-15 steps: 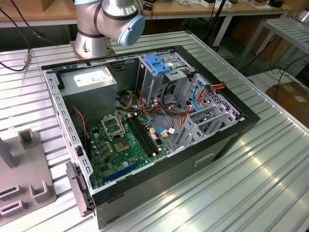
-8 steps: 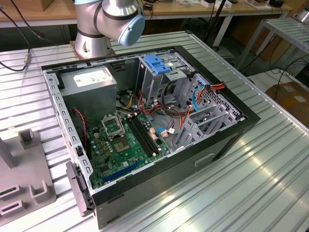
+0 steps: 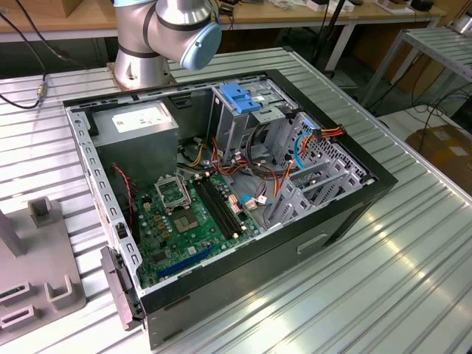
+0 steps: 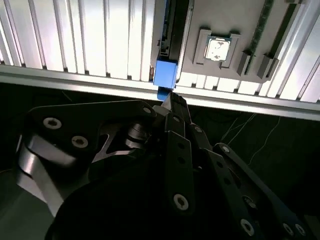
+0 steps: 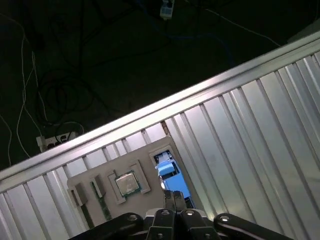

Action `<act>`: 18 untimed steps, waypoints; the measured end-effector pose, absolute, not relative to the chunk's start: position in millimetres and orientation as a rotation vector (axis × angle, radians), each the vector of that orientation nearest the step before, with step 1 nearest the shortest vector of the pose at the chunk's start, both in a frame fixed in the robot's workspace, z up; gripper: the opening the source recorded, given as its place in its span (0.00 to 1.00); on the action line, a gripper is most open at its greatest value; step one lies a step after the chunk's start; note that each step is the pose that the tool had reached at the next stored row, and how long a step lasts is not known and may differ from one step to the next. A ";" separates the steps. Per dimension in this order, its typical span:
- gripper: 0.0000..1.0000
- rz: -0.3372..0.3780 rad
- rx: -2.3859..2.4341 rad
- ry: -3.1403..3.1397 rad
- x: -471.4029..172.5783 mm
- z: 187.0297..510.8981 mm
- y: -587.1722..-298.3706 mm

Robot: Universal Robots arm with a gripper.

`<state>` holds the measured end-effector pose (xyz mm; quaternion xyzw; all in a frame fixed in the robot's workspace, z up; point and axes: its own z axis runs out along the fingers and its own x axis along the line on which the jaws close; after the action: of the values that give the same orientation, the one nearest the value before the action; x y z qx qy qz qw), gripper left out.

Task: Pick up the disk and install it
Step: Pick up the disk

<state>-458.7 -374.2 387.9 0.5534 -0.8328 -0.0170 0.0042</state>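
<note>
The table (image 3: 413, 280) is ribbed bare metal with a bright, glossy sheen; the computer case (image 3: 243, 273) is matt black outside and dull grey sheet metal within; its drive cage (image 3: 236, 122) carries a smooth blue plastic latch (image 3: 240, 96); the arm (image 3: 147, 33) is satin silver metal with a pale blue plastic cap (image 3: 200, 46). In the second wrist view the disk (image 4: 165, 72) shows a smooth blue plastic rail; the gripper (image 4: 170, 100) is matt black metal with bright screw heads; the fixture tray (image 4: 225, 15) looks matt grey plastic.
</note>
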 end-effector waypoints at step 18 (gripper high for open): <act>0.10 -0.047 2.138 -2.280 -456.7 385.3 -374.2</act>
<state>-456.7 -374.2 385.3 0.6839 -0.7293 -0.0149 0.0079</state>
